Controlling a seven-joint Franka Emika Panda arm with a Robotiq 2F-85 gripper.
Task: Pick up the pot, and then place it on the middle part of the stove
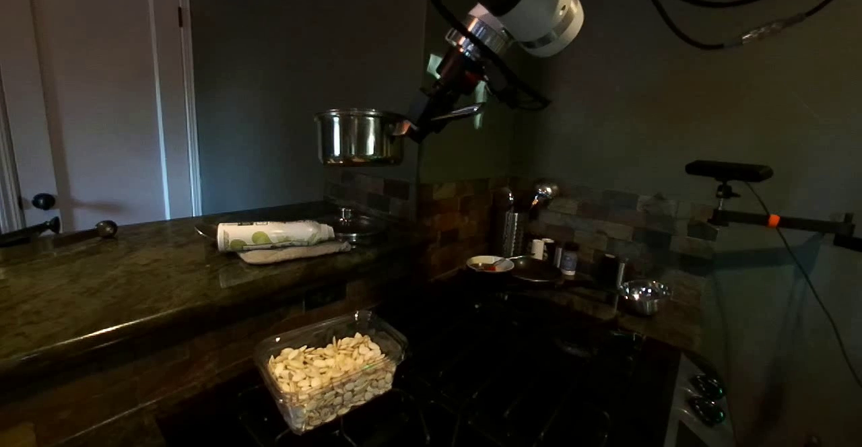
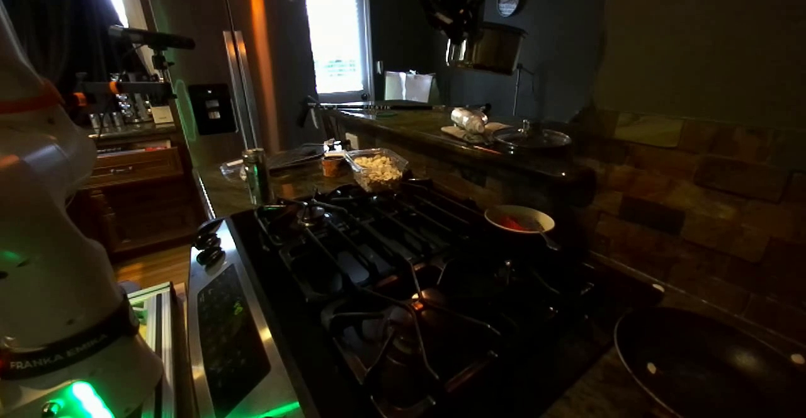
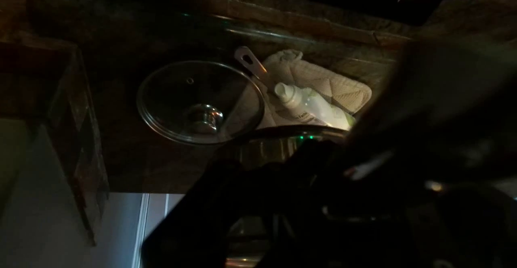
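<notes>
The shiny steel pot (image 1: pixel 360 139) hangs in the air above the raised counter, roughly upright. It also shows in an exterior view (image 2: pixel 500 50) and partly in the wrist view (image 3: pixel 262 151), where dark gripper parts cover much of it. My gripper (image 1: pixel 414 127) is shut on the pot's handle close to the pot's wall; the handle's end sticks out behind the fingers. The gripper also shows dark in an exterior view (image 2: pixel 458 34) and in the wrist view (image 3: pixel 262 167). The black stove (image 2: pixel 384 260) with its burner grates lies lower than the counter; it is very dark in an exterior view (image 1: pixel 525 366).
A clear box of pale food (image 1: pixel 330 366) stands at the stove's edge. A glass lid (image 3: pixel 200 102), a white bottle (image 1: pixel 276 236) and a cloth (image 3: pixel 343 86) lie on the raised counter (image 1: pixel 135 285). A bowl (image 2: pixel 519 220), a dark pan (image 2: pixel 711 361) and a metal bowl (image 1: pixel 644 297) are around the stove.
</notes>
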